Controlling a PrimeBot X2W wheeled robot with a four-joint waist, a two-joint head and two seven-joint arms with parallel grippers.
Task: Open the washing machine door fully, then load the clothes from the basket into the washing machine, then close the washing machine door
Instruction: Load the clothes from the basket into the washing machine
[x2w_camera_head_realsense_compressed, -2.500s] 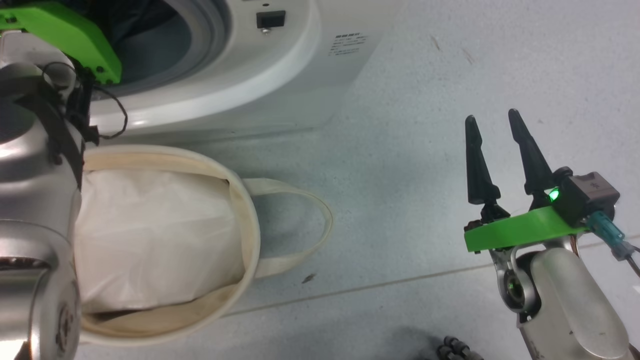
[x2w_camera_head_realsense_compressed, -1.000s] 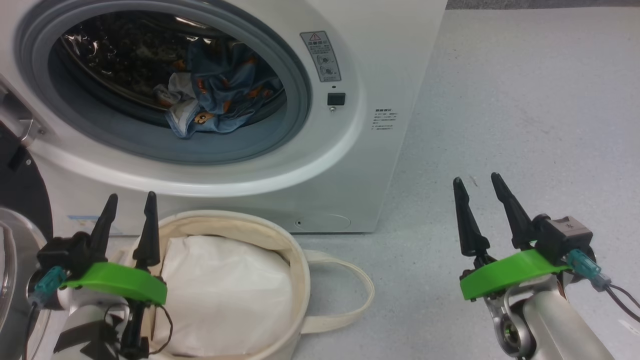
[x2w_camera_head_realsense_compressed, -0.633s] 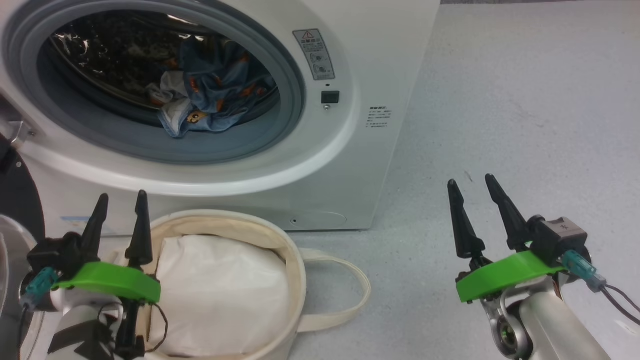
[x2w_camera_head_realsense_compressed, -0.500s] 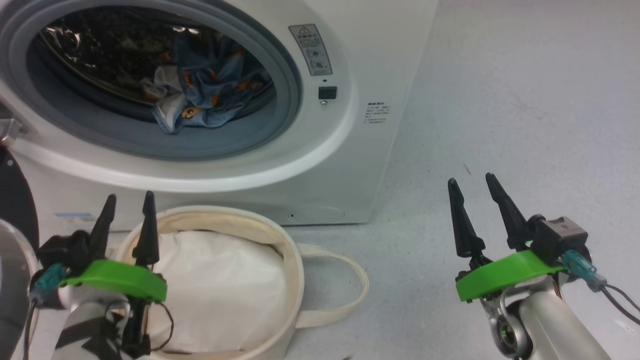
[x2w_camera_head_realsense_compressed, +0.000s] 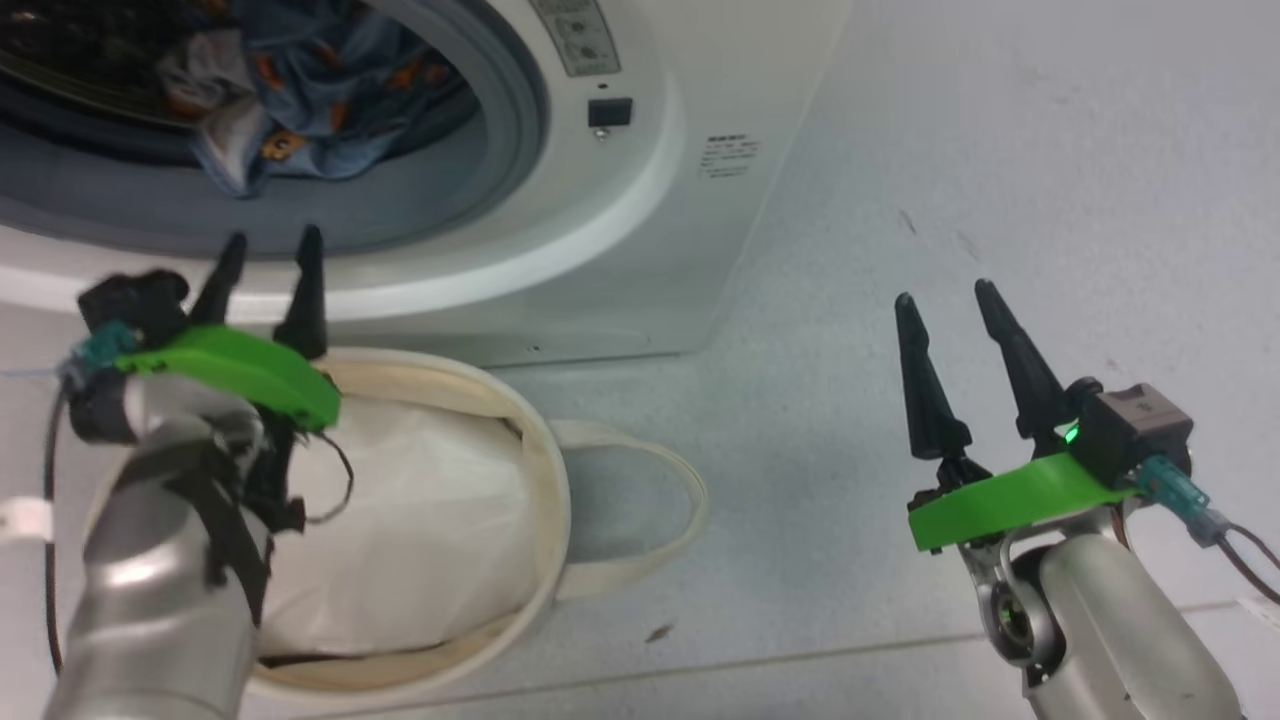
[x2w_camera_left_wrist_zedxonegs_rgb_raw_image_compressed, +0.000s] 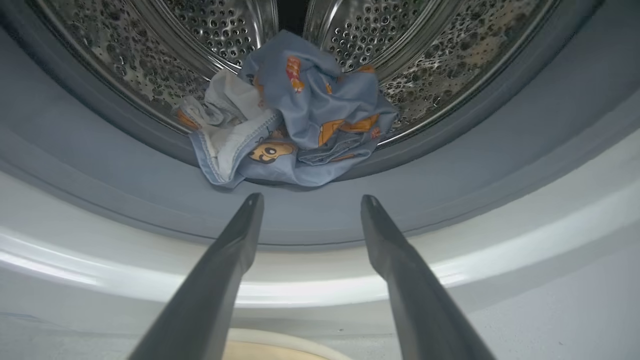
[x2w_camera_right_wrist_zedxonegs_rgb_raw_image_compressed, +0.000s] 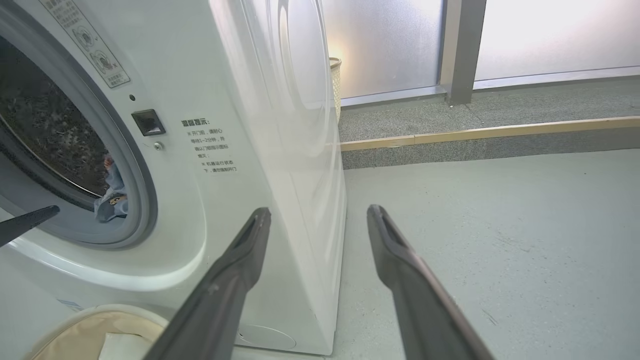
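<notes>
At the upper left of the head view, the clothes (x2w_camera_head_realsense_compressed: 320, 90) lie crumpled at the front of the washing machine (x2w_camera_head_realsense_compressed: 650, 200) drum (x2w_camera_left_wrist_zedxonegs_rgb_raw_image_compressed: 440, 65), spilling onto the grey gasket (x2w_camera_left_wrist_zedxonegs_rgb_raw_image_compressed: 450, 165). Below, the left gripper (x2w_camera_head_realsense_compressed: 273, 237) hangs over the far rim of the basket (x2w_camera_head_realsense_compressed: 548, 500), fingers parted and empty. The basket holds a white cloth bundle (x2w_camera_head_realsense_compressed: 430, 520). At lower right, the right gripper (x2w_camera_head_realsense_compressed: 944, 294) is spread apart above the floor (x2w_camera_head_realsense_compressed: 900, 150), holding nothing.

Left tool (x2w_camera_head_realsense_compressed: 273, 235), blurred, apparently spread; right tool (x2w_camera_head_realsense_compressed: 944, 291) spread, fingers upward.
</notes>
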